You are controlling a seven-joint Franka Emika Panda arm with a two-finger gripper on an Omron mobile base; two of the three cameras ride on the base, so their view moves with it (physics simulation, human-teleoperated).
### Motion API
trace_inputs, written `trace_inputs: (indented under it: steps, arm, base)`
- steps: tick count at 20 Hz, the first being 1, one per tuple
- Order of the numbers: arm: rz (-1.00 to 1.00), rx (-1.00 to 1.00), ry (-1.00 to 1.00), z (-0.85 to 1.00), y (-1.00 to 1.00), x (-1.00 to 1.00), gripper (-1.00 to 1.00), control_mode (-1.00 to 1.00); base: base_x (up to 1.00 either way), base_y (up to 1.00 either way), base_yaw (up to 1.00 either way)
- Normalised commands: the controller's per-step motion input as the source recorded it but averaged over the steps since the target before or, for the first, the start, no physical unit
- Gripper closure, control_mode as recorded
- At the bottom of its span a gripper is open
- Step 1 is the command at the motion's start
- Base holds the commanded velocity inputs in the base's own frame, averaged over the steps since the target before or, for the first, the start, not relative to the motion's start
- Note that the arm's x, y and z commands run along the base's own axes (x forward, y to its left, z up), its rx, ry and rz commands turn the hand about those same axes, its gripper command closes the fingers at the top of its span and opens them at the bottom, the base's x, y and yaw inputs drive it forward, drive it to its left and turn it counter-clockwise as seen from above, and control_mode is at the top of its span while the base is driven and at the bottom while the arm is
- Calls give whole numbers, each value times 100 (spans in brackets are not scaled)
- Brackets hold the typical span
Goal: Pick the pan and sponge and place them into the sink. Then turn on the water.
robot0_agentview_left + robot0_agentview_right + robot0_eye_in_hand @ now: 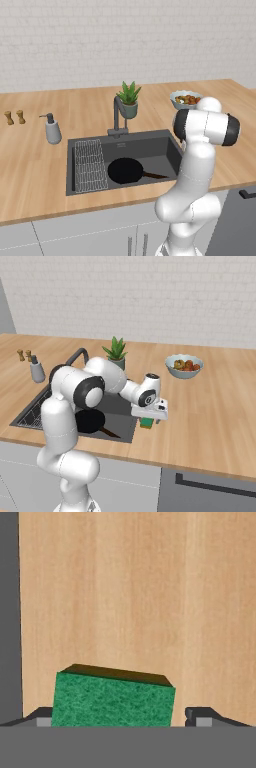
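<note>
Sponge (112,698), likely light and squashy, lies just beside the sink (131,428); gripper (120,716) fingers stand apart, astride its short sides.

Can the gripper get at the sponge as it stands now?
Probably yes. The gripper hangs right over the sponge on the counter beside the sink, fingertips open on either side of it.

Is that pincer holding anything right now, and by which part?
Not clearly: the pincer straddles the sponge on the counter, with a gap showing at one fingertip; whether it grips cannot be told.
</note>
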Motion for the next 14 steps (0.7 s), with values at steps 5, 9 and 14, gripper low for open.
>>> trace_inputs:
  steps: [5,9,14]
  arm:
    - [0,0,5,-27,0,0,100,-100]
    - [0,0,2,0,0,0,100,-100]
    - [0,0,-4,13,31,-25,100,-100]
  base:
    - [0,0,0]
    - [0,0,0]
    - [0,0,0]
